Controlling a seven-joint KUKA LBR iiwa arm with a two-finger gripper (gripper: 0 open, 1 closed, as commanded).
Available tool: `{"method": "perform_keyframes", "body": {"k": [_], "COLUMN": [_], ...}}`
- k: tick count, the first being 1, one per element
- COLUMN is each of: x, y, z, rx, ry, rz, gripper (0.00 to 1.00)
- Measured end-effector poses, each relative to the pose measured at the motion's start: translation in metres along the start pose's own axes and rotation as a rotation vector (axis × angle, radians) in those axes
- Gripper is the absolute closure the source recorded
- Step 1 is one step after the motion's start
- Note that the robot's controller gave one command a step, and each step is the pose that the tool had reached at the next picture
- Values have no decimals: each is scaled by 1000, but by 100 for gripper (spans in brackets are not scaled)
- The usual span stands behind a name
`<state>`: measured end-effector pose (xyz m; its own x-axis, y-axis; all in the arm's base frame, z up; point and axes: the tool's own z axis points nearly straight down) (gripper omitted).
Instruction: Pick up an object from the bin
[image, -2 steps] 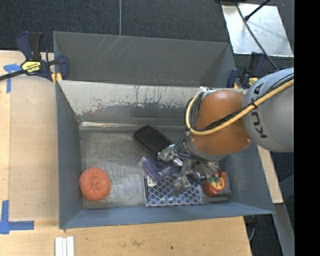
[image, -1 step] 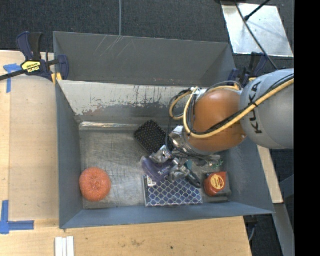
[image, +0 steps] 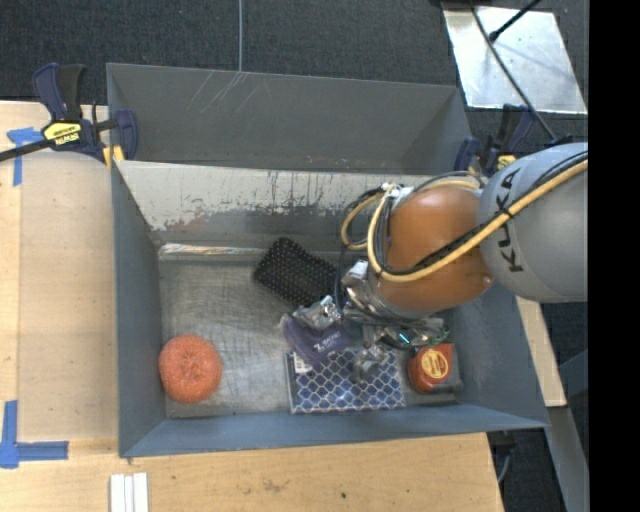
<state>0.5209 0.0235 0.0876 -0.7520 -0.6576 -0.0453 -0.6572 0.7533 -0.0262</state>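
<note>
My gripper (image: 368, 345) is low in the bin's front right part, under the arm's orange dome. It sits over a blue and white patterned flat packet (image: 340, 385) that lies against the front wall. A crumpled purple wrapper (image: 315, 335) rests on the packet's left part, right beside the gripper. A round orange and black tape measure (image: 432, 368) lies just to the gripper's right, near the right wall. A black ribbed pad (image: 292, 270) lies tilted behind the gripper, toward the back wall.
An orange rough ball (image: 190, 368) sits alone in the front left corner. The arm and its dome cover the bin's right side, with yellow cables looping over the dome.
</note>
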Motion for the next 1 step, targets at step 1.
{"method": "perform_keyframes", "body": {"k": [1], "x": [-6], "y": [1], "z": [1], "rx": [3], "ry": [-25], "rz": [2], "gripper": [100]}}
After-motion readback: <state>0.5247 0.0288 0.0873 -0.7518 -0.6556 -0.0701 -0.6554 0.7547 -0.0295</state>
